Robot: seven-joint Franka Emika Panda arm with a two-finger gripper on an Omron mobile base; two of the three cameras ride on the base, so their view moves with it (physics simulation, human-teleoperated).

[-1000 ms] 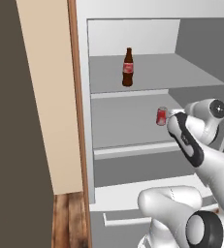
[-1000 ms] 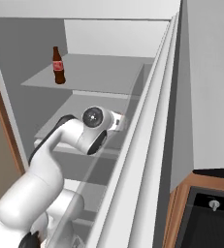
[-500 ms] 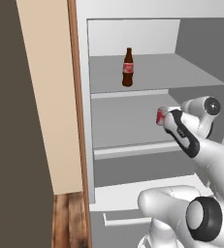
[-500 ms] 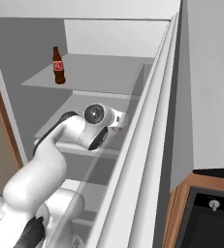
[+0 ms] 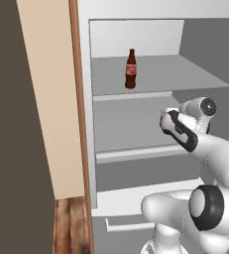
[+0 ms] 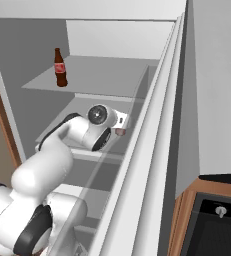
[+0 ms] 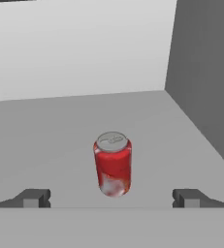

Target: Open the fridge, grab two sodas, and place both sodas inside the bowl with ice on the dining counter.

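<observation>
The fridge (image 5: 136, 134) stands open with grey shelves inside. A dark-brown bottle (image 5: 130, 69) with a red label stands upright on the upper shelf, also seen as the bottle (image 6: 60, 68). A red can (image 7: 113, 164) with a silver top stands upright on the middle shelf. My gripper (image 7: 111, 197) is open, level with the can's base and just short of it, one fingertip (image 7: 33, 197) on each side. In the left base view my hand covers most of the can (image 5: 162, 120). The bowl with ice and the dining counter are out of view.
The fridge's right inner wall (image 7: 205, 72) is well clear of the can. The open door's edge (image 6: 152, 150) runs along the arm's right side. A beige panel (image 5: 46, 99) flanks the fridge on the left. A lower drawer (image 5: 136, 198) sits under the shelves. A dark appliance (image 6: 212, 220) is at lower right.
My hand has moved forward and left along the middle shelf toward the can, now covering most of it in the left base view. The jaws stayed wide; bottle and can have not moved.
</observation>
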